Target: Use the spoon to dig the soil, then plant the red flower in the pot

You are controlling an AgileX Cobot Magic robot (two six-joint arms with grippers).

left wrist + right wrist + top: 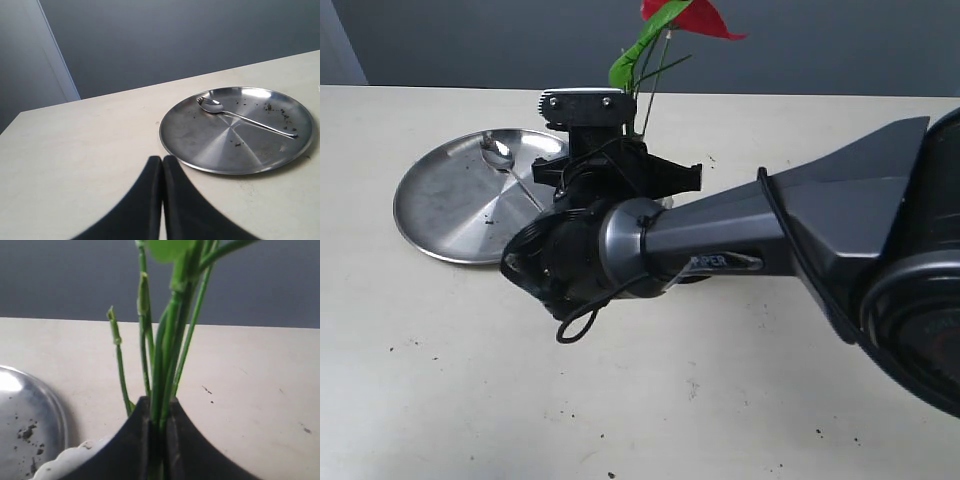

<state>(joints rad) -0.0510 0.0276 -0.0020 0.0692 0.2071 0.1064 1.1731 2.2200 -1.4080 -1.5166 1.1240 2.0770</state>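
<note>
My right gripper (160, 409) is shut on the green stems of the red flower (705, 18), whose bloom and green leaf (638, 50) rise upright above the arm in the exterior view. Just below the fingers shows a piece of the white pot's scalloped rim (75, 452); the arm hides the pot in the exterior view. The spoon (242, 117) lies bowl up in the steel plate (200, 145). Soil shows only as dark crumbs (27, 432) on the plate and the table. My left gripper (162, 161) is shut and empty, high over the table, just short of the plate's rim.
The right arm (770, 240) reaches across the middle of the table from the right and covers much of it. The plate (440, 210) sits at the left, beside the pot. Soil specks are scattered over the table in front. A grey wall stands behind.
</note>
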